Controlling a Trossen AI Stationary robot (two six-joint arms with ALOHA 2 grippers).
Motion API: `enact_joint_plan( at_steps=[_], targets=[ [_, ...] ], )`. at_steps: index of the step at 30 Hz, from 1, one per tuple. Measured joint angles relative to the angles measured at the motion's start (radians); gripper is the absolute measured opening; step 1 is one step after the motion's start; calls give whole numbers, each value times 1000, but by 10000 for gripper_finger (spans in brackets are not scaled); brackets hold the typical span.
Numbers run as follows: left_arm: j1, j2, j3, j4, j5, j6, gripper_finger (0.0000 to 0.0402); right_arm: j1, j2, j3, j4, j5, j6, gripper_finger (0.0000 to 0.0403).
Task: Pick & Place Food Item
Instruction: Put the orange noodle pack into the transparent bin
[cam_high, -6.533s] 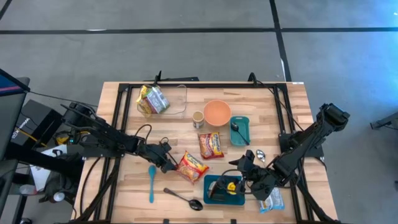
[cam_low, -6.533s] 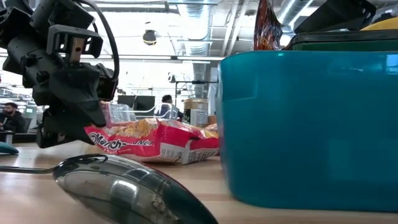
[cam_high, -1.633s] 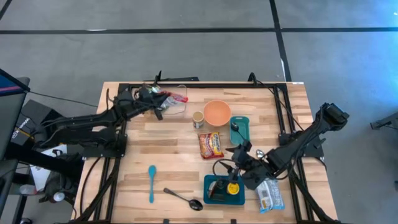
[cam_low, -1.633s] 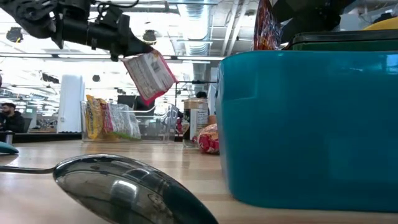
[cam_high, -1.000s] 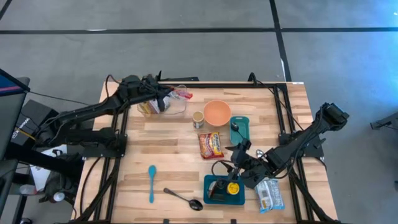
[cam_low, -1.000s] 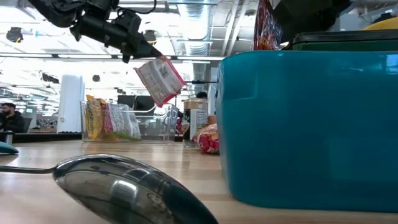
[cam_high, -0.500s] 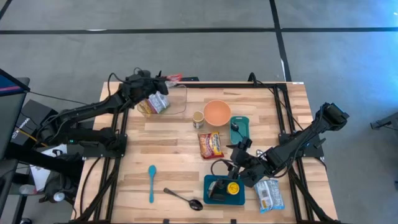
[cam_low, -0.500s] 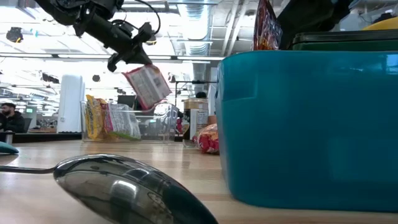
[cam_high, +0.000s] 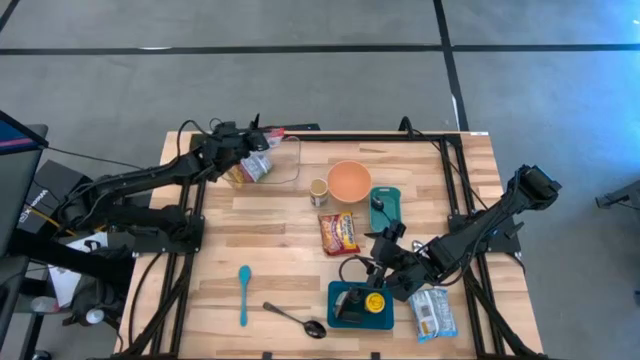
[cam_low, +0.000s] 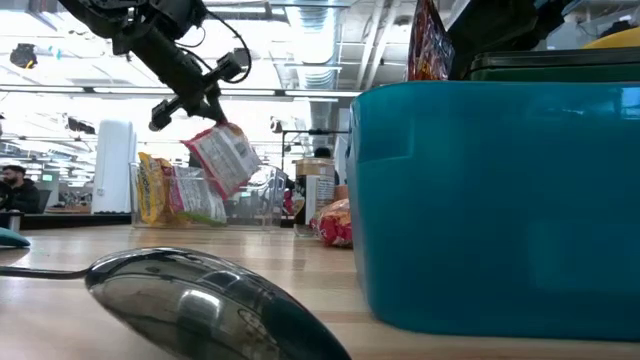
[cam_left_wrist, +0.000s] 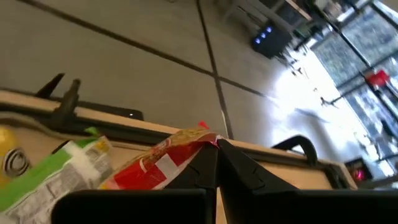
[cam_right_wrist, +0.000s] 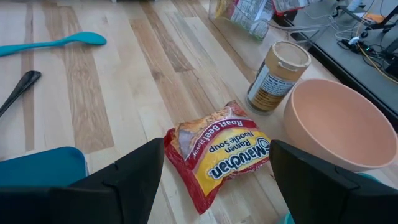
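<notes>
I have the left gripper (cam_high: 254, 137) at the upper left of the high view, above the clear container (cam_high: 290, 160) at the table's far left corner. Its fingers are clenched on the top edge of a red ramen packet (cam_low: 222, 158), which hangs tilted below the jaws, clear of the table. In the left wrist view the packet's crimped seam (cam_left_wrist: 186, 140) sits pinched between the two dark fingers. A green and yellow snack bag (cam_high: 243, 170) already lies inside the container.

The right gripper (cam_high: 385, 262) rests lower centre right of the high view, fingers spread and holding nothing. In the right wrist view it faces a second ramen packet (cam_right_wrist: 219, 156) lying flat on the wood, beside a small can (cam_right_wrist: 274, 76) and a pink bowl (cam_right_wrist: 336, 124).

Handling judgement: the packet appears light, with soft crinkly film around a brittle noodle block. A grip on the seam is secure but lets the body swing. I would lower it slowly, avoid squeezing the block, and release only once the packet is inside the container walls.
</notes>
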Motion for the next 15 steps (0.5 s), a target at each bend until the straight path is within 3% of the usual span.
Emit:
enact_joint_plan(
  at_steps=[15],
  targets=[
    [0, 105, 0, -9, 66, -164, 0, 1, 0, 0, -4, 0, 0, 286]
  ],
)
